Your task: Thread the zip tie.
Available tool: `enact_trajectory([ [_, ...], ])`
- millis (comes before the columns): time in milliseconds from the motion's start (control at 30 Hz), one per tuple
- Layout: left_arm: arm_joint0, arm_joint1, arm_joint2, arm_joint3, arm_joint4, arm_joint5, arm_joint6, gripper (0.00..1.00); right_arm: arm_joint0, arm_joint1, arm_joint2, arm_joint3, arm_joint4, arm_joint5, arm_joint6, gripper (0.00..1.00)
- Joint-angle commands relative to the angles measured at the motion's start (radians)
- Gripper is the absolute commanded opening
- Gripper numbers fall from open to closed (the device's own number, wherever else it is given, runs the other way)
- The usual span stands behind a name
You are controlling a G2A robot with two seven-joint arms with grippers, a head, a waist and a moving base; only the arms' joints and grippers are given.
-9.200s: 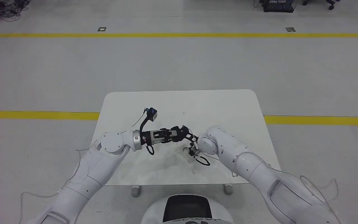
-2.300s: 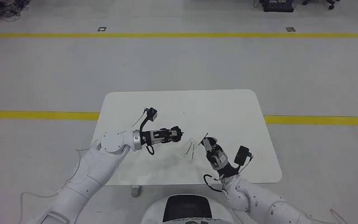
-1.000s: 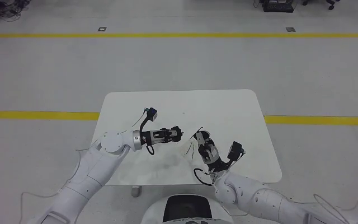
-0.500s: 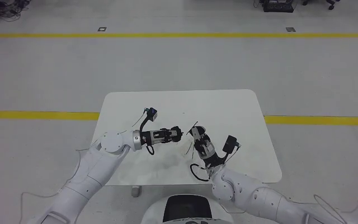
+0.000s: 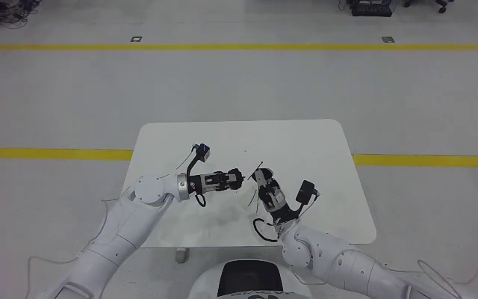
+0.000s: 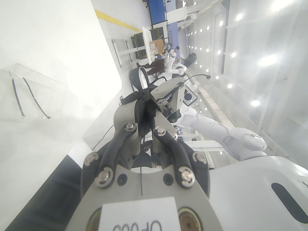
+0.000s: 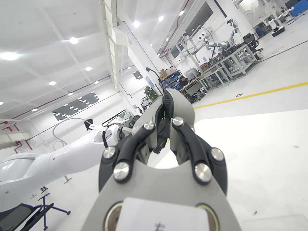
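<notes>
Zip tie — right gripper pinches its tail at three o'clock of the left gripper, clamped on what looks like its head — set for threading.

Left tool and right tool tips near each other, both clamped closed, elbows bent outward.

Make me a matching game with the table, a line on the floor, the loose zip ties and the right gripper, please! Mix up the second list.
Things:
1. table
2. floor line
3. loose zip ties
4. right gripper

Descriptions:
A. yellow
B. fingers shut on a zip tie
C. white, with rounded corners
D. black, lying loose with nothing holding them

Pairs: 1-C, 2-A, 3-D, 4-B
</notes>
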Motion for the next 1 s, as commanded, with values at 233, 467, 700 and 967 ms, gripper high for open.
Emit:
enact_trajectory([
  [233,0.0,0.0,0.0,0.0,0.0,0.0,0.0,0.0,0.005,-0.008,-0.004,0.012,0.015,0.0,0.001,0.0],
  [467,0.0,0.0,0.0,0.0,0.0,0.0,0.0,0.0,0.008,-0.013,-0.01,0.017,0.016,0.0,-0.005,0.0],
  [700,0.0,0.0,0.0,0.0,0.0,0.0,0.0,0.0,0.012,-0.019,-0.016,0.023,0.016,0.0,-0.012,0.0],
  [967,0.0,0.0,0.0,0.0,0.0,0.0,0.0,0.0,0.016,-0.027,-0.017,0.036,0.017,0.0,-0.017,0.0],
])
